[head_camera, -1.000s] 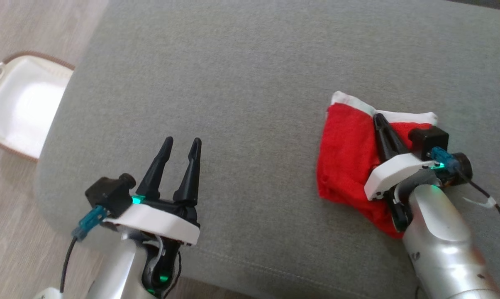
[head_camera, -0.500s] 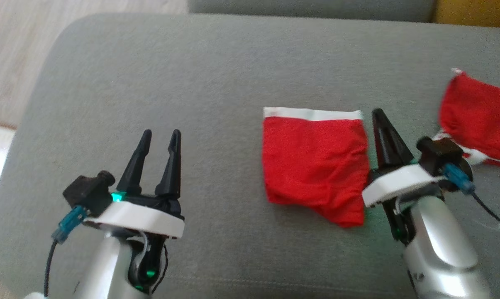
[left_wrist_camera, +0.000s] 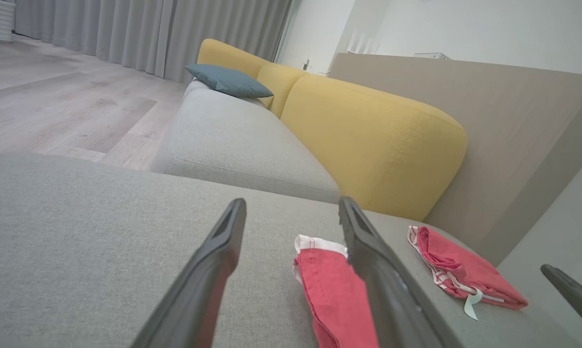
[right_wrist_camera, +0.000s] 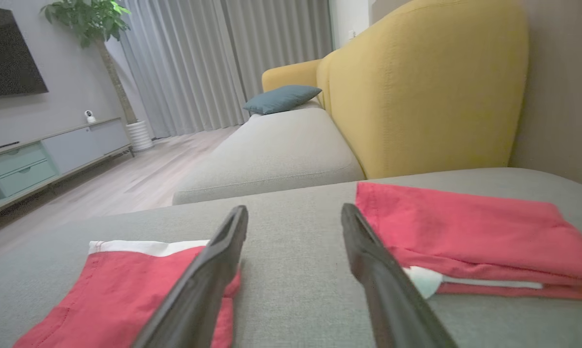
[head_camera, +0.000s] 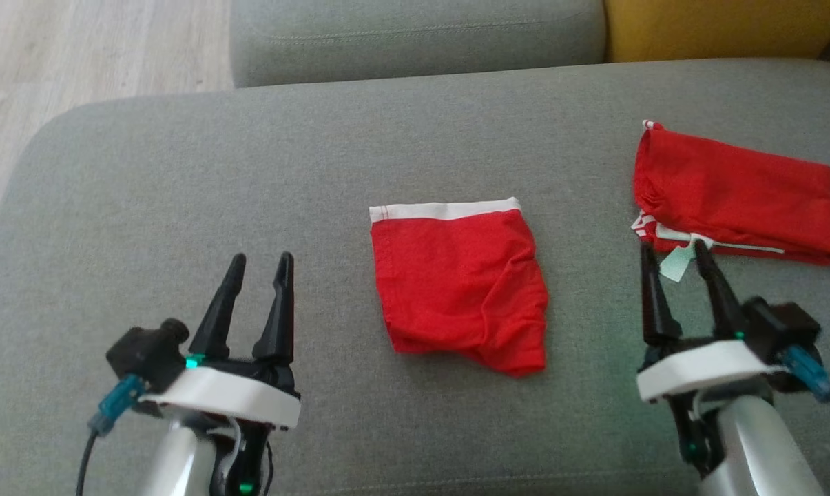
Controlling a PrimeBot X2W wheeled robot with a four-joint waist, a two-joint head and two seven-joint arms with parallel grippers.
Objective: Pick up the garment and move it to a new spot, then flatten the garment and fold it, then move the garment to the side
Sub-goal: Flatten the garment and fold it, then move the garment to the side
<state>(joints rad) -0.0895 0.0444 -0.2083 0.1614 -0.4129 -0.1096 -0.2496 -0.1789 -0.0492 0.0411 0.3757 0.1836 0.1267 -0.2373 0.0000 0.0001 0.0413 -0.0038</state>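
The grey sofa (head_camera: 180,172) carries the folded red garment (head_camera: 459,286) at its centre and a second garment (head_camera: 731,193) at two o'clock. The left tool (head_camera: 262,257) at seven o'clock and the right tool (head_camera: 673,246) at four hover empty, fingers apart.

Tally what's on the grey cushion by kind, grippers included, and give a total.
Red garments: 2 (centre garment, right-hand garment)
Grippers: 2 (left gripper, right gripper), both open
Total: 4
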